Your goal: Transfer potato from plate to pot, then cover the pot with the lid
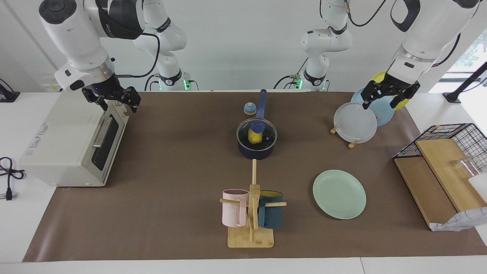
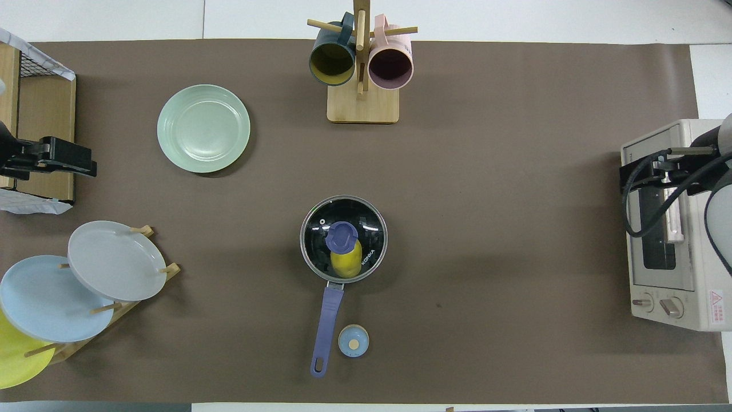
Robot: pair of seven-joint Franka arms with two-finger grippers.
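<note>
The potato (image 1: 254, 136) sits inside the pot (image 1: 256, 149) at mid-table, showing yellow through the lid (image 1: 257, 133), which lies flat on the pot's rim with its blue knob centred. By the look of it, both halves of the job are done. The plate (image 1: 339, 194) lies bare, farther from the robots than the pot and toward the left arm's end of the table, with nothing on it.

The right gripper (image 1: 110, 99) hangs over the top edge of the toaster oven (image 1: 68, 140), fingers spread and holding nothing; it is well clear of the pot. The left gripper (image 1: 385, 96) hovers near the upright plates in the rack (image 1: 355, 121), fingers spread too, also empty. The left arm waits; the right is still slowly drawing back. The small blue bell (image 1: 249, 109) stands just beside the pot's handle, nearer the robots, apart from the lid.
</note>
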